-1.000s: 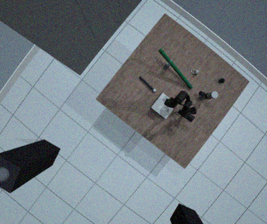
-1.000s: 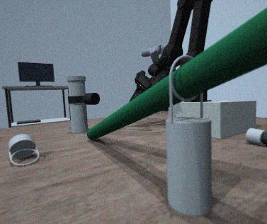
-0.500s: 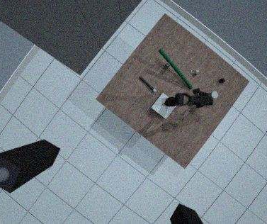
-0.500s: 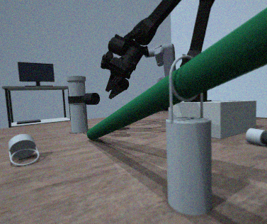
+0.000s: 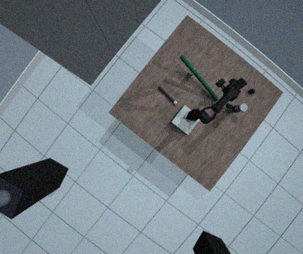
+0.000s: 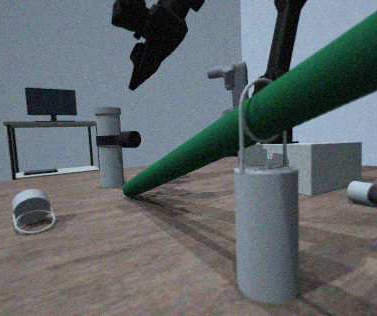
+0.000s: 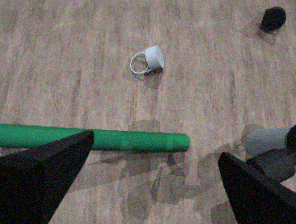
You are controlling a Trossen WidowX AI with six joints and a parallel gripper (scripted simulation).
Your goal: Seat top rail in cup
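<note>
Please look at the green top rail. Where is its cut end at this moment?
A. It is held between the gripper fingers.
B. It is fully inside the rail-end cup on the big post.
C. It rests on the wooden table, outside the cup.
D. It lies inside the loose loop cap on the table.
C: the cut end of the green rail lies on the wooden table, short of the rail-end cup on the big post, with the open gripper above it holding nothing.
</note>
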